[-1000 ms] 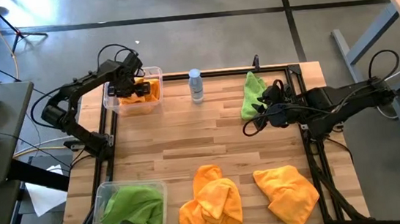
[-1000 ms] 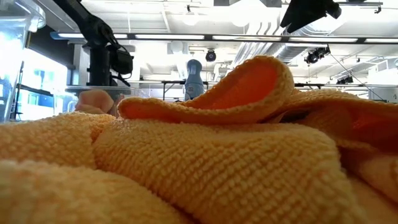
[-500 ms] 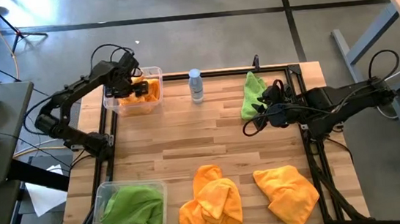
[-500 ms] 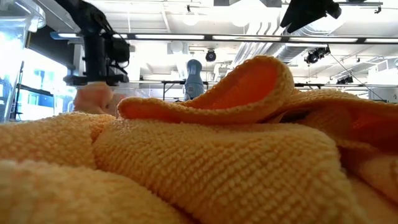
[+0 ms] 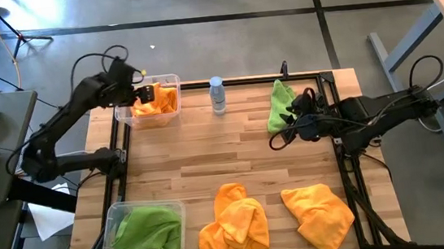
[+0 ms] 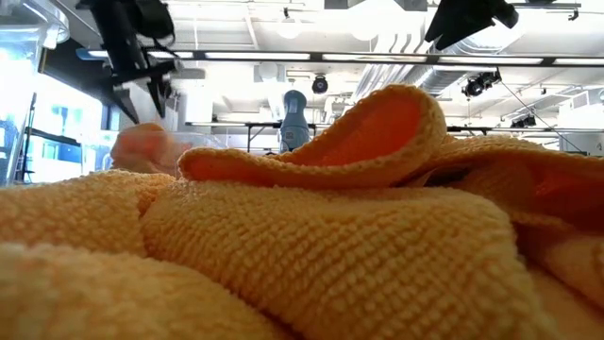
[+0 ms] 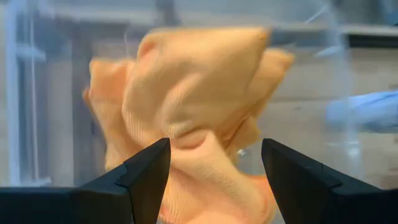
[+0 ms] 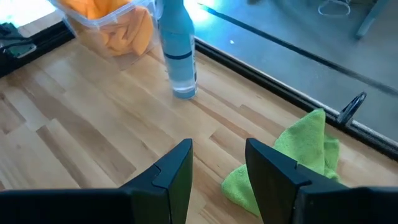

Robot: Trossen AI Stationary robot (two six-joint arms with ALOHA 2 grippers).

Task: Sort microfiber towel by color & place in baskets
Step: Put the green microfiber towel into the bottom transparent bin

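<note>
An orange towel (image 5: 157, 103) lies crumpled in the clear far-left basket (image 5: 174, 114). In the left wrist view it (image 7: 193, 106) sits just beyond my open left gripper (image 7: 214, 155), which hovers at the basket's left side (image 5: 142, 94), raised above it (image 6: 140, 90), touching nothing. A green towel (image 5: 146, 231) fills the near-left basket (image 5: 116, 210). Two orange towels (image 5: 233, 220) (image 5: 318, 207) lie on the table near its near edge. Another green towel (image 5: 280, 105) (image 8: 292, 158) lies at the far right. My right gripper (image 5: 276, 143) (image 8: 219, 152) is open beside it.
A small clear water bottle (image 5: 217, 95) (image 8: 177, 56) stands at the far edge between the orange basket and the green towel. A black frame rail (image 5: 250, 79) borders the table. Bare wood (image 5: 208, 154) spans the middle. An orange towel (image 6: 302, 236) blocks most of the low view.
My left gripper has risen out of the far-left basket. The orange towel has stayed in the basket. My right arm has kept still.
</note>
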